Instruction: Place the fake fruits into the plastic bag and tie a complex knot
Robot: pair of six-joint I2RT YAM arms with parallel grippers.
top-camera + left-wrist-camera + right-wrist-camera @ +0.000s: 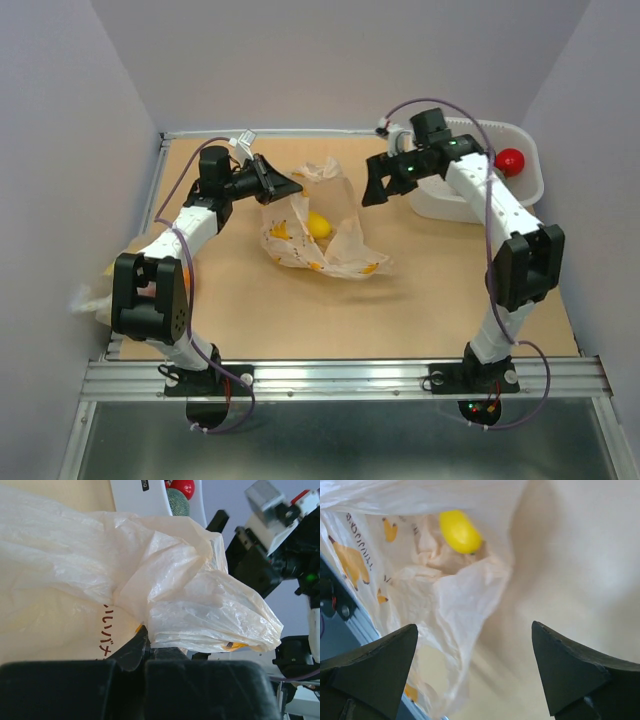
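Note:
The plastic bag (320, 240) lies open on the table's middle, cream-white with orange-yellow prints. A yellow fake fruit (318, 224) sits inside it and also shows in the right wrist view (460, 531). My left gripper (278, 186) is shut on the bag's left rim and lifts it; in the left wrist view the film (190, 595) bunches over the closed gripper (147, 647). My right gripper (378, 186) is open and empty, hovering just right of the bag's mouth, and the bag (445, 595) lies below the open gripper (474, 626). No knot is in view.
A white rigid tub (523, 142) stands at the back right with a red ball (510, 160) in it; the left wrist view shows the tub (145, 500), red ball (183, 486) and a green ball (178, 503). Another bag (95, 295) lies at the left edge.

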